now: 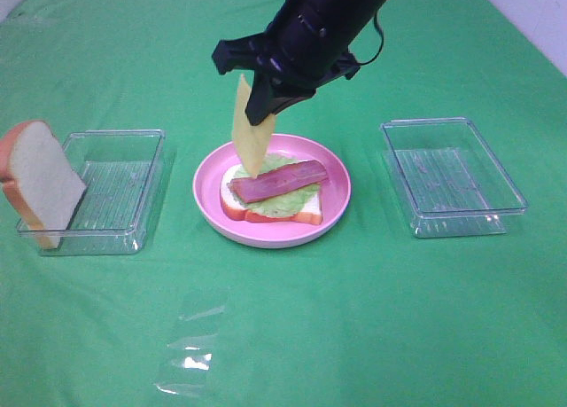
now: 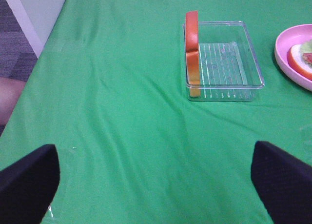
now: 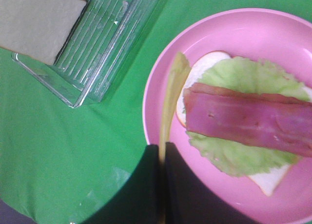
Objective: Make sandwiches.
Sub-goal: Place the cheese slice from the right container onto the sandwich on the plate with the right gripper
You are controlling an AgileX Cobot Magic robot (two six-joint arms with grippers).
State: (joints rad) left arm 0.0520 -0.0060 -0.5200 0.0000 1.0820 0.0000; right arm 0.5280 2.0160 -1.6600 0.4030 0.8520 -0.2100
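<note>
Cheese slice (image 1: 250,136) held over open sandwich (image 1: 275,214)

Far left, spare bread slice (image 1: 40,181) stands tilted at the outer end of the left clear tray (image 1: 120,190). Left gripper (image 2: 156,185) hangs above green cloth (image 1: 354,318), fingers (image 2: 29,180) spread wide, holding nothing. Centre: pink plate (image 1: 335,178) carries bread, lettuce (image 1: 292,199) and a bacon strip (image 1: 279,181). Right gripper (image 1: 263,110) pinches the cheese slice's upper edge above the plate's left side. Right clear tray (image 1: 452,176) lies beyond.

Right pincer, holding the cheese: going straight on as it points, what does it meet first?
The hanging cheese slice would land first, probably on the lettuce at the edge of the open sandwich, or on the pink plate just beside it. Depth is unclear.
</note>
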